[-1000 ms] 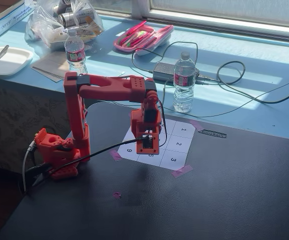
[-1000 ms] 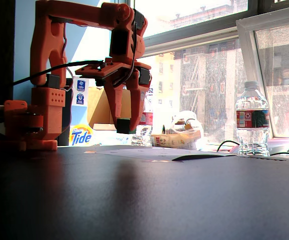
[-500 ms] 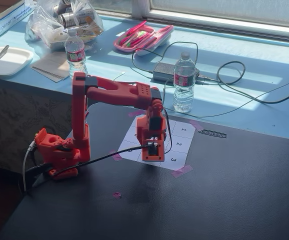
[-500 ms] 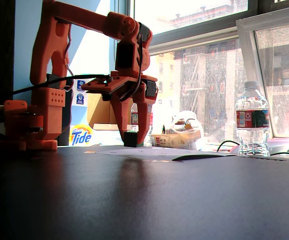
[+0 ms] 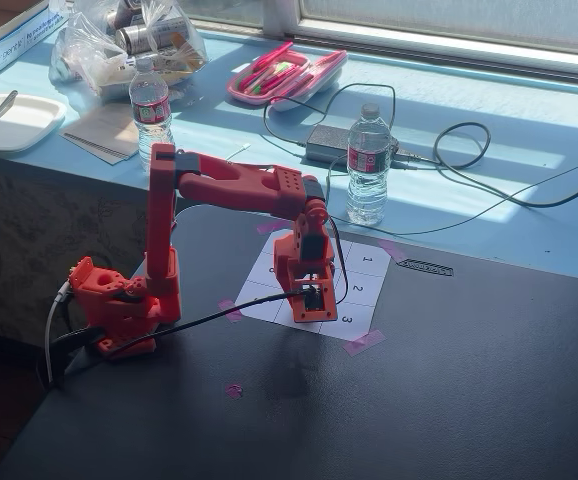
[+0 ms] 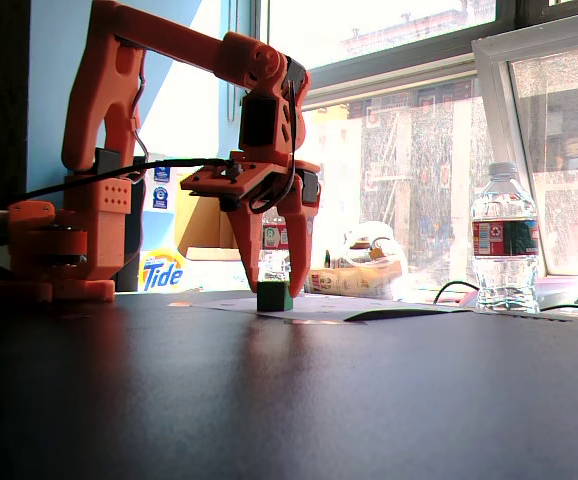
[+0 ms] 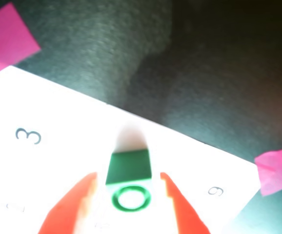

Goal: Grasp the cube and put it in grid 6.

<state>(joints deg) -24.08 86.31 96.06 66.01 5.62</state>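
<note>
End effector (image 7: 129, 187) spread around cube (image 7: 129, 168) on the sheet (image 7: 58, 151).
Only the wrist view showed the green block's raised ring, between cells 3 and 9; fingers apart, not touching it.

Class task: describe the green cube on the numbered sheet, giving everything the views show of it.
The green cube is small and dark green, with a raised ring on its top face. It looks like moulded plastic. It sits upright on the white grid sheet, between the squares marked 3 and 9 in the wrist view. The orange tool straddles it, open, a finger on each side; contact cannot be told.
</note>
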